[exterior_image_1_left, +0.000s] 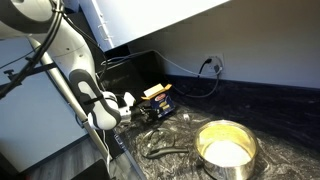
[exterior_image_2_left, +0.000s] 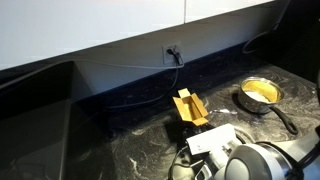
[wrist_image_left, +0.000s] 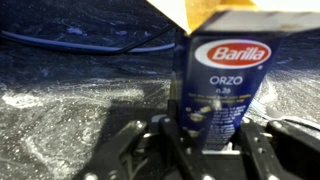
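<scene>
A blue Barilla orzo pasta box (wrist_image_left: 225, 75) with its yellow top flaps open is held just above the dark marbled counter (wrist_image_left: 60, 100). It shows in both exterior views (exterior_image_1_left: 156, 100) (exterior_image_2_left: 190, 108). My gripper (wrist_image_left: 212, 138) has one finger at each side of the box's lower part, pressed against it. In an exterior view the gripper (exterior_image_1_left: 138, 110) reaches the box from the side, low over the counter. In an exterior view the gripper (exterior_image_2_left: 203, 135) is just in front of the box.
A metal pot (exterior_image_1_left: 226, 150) (exterior_image_2_left: 260, 92) with a long dark handle (exterior_image_2_left: 286, 118) sits on the counter near the box. A wall outlet (exterior_image_2_left: 172, 52) (exterior_image_1_left: 212, 65) has a black cable trailing over the counter behind the box. A large dark block lies to one side.
</scene>
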